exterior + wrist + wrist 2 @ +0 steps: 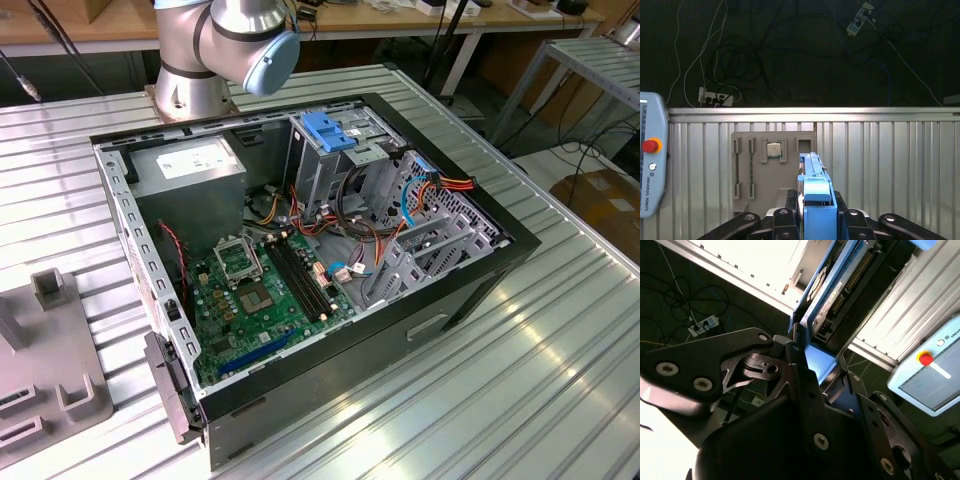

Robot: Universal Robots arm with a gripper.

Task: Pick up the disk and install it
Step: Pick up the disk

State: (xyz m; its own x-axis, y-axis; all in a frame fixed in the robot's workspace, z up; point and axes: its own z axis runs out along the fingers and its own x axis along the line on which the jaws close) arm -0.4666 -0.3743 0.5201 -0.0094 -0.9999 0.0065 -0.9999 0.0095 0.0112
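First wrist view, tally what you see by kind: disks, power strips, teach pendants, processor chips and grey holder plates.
disk: 1
power strip: 2
teach pendant: 1
processor chip: 1
grey holder plate: 1
Total: 6

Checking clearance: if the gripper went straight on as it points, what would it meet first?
Probably the edge of the grey fixture plate, or the ribbed table beside it; the held disk leads the gripper, depth unclear.
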